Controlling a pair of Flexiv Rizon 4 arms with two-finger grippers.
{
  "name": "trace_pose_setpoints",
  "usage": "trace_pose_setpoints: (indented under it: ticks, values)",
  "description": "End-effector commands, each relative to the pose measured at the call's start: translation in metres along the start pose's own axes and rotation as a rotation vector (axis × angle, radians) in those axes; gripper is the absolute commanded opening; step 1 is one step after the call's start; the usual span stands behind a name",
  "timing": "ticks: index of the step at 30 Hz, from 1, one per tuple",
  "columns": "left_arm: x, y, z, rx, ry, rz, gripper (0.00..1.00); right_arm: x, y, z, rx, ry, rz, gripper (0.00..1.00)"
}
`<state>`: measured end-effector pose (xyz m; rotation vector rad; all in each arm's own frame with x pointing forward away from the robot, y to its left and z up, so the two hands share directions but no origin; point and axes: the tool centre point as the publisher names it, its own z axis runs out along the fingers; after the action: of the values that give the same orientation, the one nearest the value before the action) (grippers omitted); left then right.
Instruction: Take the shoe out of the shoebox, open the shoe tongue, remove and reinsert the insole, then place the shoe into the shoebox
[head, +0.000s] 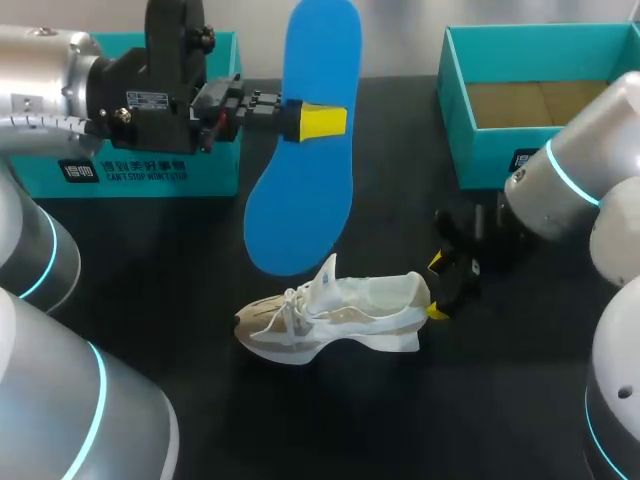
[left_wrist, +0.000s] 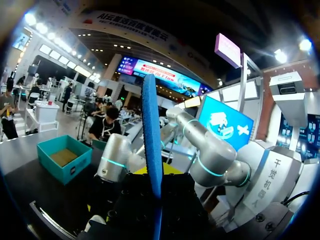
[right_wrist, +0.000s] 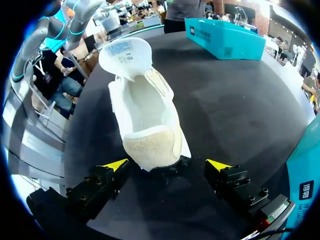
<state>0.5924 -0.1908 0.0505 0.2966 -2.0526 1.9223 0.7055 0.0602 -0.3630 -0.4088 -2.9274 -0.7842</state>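
My left gripper (head: 318, 121) is held high over the table, shut on a blue insole (head: 305, 140) that hangs on end above the shoe. In the left wrist view the insole (left_wrist: 151, 135) shows edge-on, rising from between the fingers. A white and beige shoe (head: 335, 315) lies on the black table, toe to the left, with its tongue (right_wrist: 125, 54) pulled up and open. My right gripper (head: 437, 287) stands open at the heel. In the right wrist view the heel of the shoe (right_wrist: 145, 115) sits just ahead of the gap of that gripper (right_wrist: 166, 165), touching neither finger.
An open teal shoebox (head: 470, 130) with a brown floor stands at the back right, behind my right arm. A second teal box (head: 130, 172) stands at the back left under my left arm. The black table (head: 400, 420) runs bare in front of the shoe.
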Motion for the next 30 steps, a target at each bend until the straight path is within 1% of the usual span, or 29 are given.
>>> trace_pose_setpoints:
  ticks: [1, 4, 7, 12, 14, 28, 30]
  values:
    - [-0.001, -0.001, 0.0, -0.003, 0.001, 0.0, 0.0, 0.005, 0.008, -0.002, 0.283, -0.024, 0.01, 1.0]
    - [-0.001, -0.001, 0.0, -0.003, 0.001, 0.0, 0.0, 0.006, 0.008, 0.0, 0.318, -0.037, 0.015, 1.0]
    - [-0.001, -0.001, 0.0, -0.003, 0.001, 0.0, 0.0, 0.009, 0.01, 0.001, 0.322, -0.048, 0.022, 1.0]
    - [-0.001, -0.001, 0.0, -0.003, 0.001, 0.0, 0.0, 0.014, 0.018, -0.001, 0.362, -0.058, 0.041, 1.0]
    - [-0.001, -0.001, 0.0, -0.003, 0.001, 0.0, 0.0, 0.017, 0.022, -0.005, 0.383, -0.076, 0.058, 1.0]
    - [-0.001, -0.001, 0.0, -0.003, 0.001, 0.0, 0.0, 0.017, 0.022, -0.005, 0.383, -0.076, 0.058, 1.0]
    - [-0.001, -0.001, 0.0, -0.003, 0.001, 0.0, 0.0, 0.019, 0.027, -0.002, 0.419, -0.083, 0.05, 1.0]
